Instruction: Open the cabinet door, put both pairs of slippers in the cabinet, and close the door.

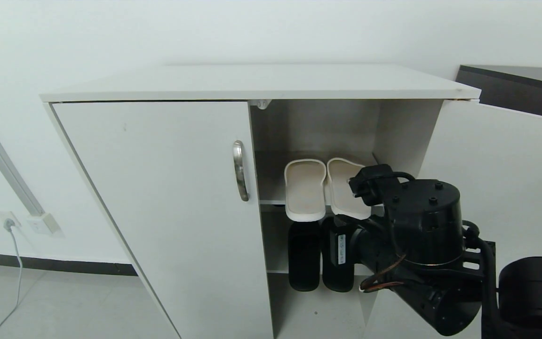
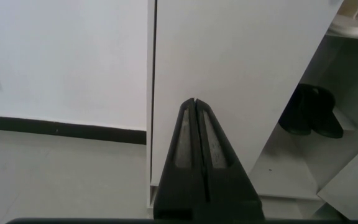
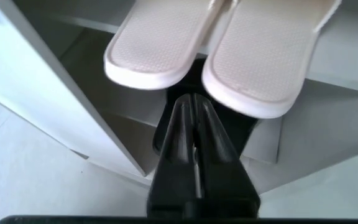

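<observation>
The white cabinet stands with its right door swung wide and its left door, fitted with a metal handle, shut. A pair of white slippers lies side by side on the upper shelf, their ends overhanging its front edge. A pair of black slippers sits on the shelf directly below. The right gripper hangs just before the shelves, below the white pair and in front of the black pair, its fingers pressed together on nothing. The left gripper faces the closed left door, fingers pressed together
</observation>
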Controlling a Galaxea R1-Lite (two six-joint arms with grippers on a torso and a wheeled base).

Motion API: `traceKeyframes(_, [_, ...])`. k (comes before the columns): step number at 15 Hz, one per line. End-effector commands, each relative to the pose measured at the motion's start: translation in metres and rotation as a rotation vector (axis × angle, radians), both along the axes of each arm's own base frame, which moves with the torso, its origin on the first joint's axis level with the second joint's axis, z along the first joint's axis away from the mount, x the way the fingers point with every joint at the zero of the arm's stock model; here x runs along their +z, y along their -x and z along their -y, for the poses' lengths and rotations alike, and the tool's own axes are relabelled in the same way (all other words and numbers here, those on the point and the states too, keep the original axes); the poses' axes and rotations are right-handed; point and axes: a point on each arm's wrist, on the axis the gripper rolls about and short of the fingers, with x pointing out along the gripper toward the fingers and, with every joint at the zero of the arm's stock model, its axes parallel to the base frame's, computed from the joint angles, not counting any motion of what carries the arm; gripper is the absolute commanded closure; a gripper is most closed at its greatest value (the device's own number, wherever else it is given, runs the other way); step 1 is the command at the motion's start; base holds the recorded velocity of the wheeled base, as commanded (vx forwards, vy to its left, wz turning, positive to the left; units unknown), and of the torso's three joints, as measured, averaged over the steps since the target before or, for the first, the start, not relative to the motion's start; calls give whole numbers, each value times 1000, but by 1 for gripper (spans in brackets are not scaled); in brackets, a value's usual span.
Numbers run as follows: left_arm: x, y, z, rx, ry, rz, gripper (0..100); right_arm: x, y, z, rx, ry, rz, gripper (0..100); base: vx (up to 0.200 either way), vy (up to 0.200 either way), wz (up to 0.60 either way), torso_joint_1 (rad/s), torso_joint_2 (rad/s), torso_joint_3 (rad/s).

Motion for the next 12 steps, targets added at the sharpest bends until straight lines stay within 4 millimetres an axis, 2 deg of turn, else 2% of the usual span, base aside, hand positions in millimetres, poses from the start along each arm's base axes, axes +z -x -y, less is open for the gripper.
traceKeyframes(1, [0,0,0,0,0,-1,100,0,2,1,4,10,4,100,0,0,0,0,0,0])
traceKeyframes(3, [0,0,0,0,-1,-3,100,-1,2,1,1,14,2,100,0,0,0,0,0,0])
traceKeyframes(12, [0,0,0,-1,-1,-1,100,-12,3,1,6,47,-13,100,-200,0,0,4,3,2])
